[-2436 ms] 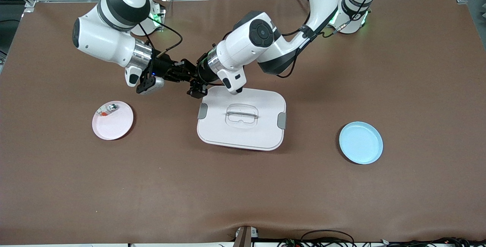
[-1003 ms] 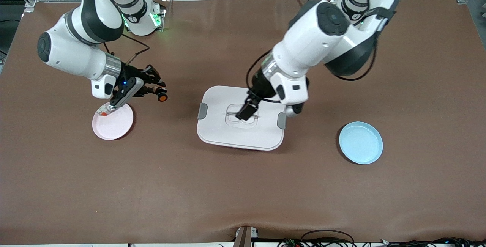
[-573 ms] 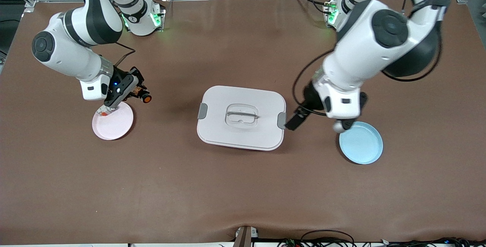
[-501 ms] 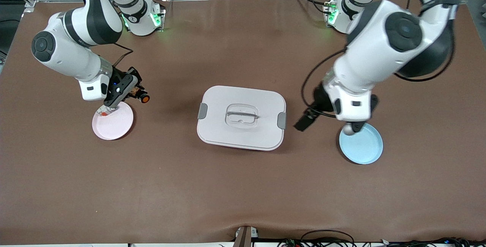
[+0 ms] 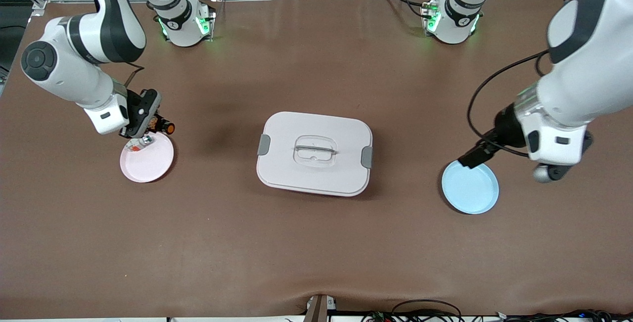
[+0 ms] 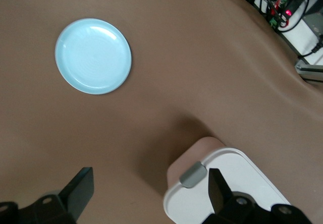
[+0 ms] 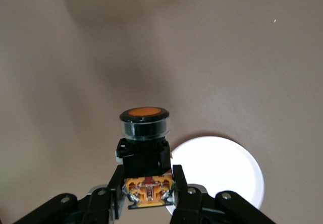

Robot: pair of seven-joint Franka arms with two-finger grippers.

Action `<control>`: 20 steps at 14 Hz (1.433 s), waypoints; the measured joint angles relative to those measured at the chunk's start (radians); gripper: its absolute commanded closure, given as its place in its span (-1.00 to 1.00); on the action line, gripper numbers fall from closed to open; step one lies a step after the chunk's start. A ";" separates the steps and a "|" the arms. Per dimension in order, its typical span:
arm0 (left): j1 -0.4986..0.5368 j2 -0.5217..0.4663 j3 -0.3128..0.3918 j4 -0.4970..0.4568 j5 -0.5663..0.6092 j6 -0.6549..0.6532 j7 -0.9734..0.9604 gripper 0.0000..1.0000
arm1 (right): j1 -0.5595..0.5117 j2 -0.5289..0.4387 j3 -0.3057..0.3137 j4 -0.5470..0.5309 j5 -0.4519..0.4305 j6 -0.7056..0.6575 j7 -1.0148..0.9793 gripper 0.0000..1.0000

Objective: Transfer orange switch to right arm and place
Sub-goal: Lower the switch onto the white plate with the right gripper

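Note:
The orange switch (image 5: 167,127), black-bodied with a round orange cap, is held in my right gripper (image 5: 157,125), which is shut on its base. It hangs high over the rim of the pink plate (image 5: 148,161), at the rim's edge farther from the front camera. In the right wrist view the switch (image 7: 144,133) stands between the fingers (image 7: 182,196), with the plate (image 7: 227,171) below. My left gripper (image 5: 474,157) is open and empty over the rim of the blue plate (image 5: 470,188). Its fingers (image 6: 76,193) stand wide apart.
A small silver-and-white part (image 5: 144,141) lies on the pink plate. A white lidded box (image 5: 315,153) sits mid-table, also in the left wrist view (image 6: 242,181). The blue plate (image 6: 93,56) holds nothing.
The right gripper has carried the switch from mid-table to the pink plate. The left arm has swung away from over the box to over the blue plate's rim.

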 measured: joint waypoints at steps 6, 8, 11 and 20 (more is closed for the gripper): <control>0.033 -0.059 0.024 -0.010 0.098 -0.101 0.284 -1.00 | -0.026 -0.001 0.000 -0.084 -0.107 0.147 -0.026 1.00; -0.022 -0.108 0.131 -0.043 0.098 -0.108 0.440 -1.00 | -0.052 0.000 0.000 -0.122 -0.119 0.220 -0.056 1.00; -0.095 -0.201 0.296 -0.111 0.067 -0.113 0.670 -1.00 | -0.118 0.031 0.000 -0.167 -0.121 0.320 -0.131 1.00; -0.107 -0.347 0.363 -0.246 0.047 -0.112 0.871 -1.00 | -0.180 0.229 0.001 -0.159 -0.201 0.514 -0.214 1.00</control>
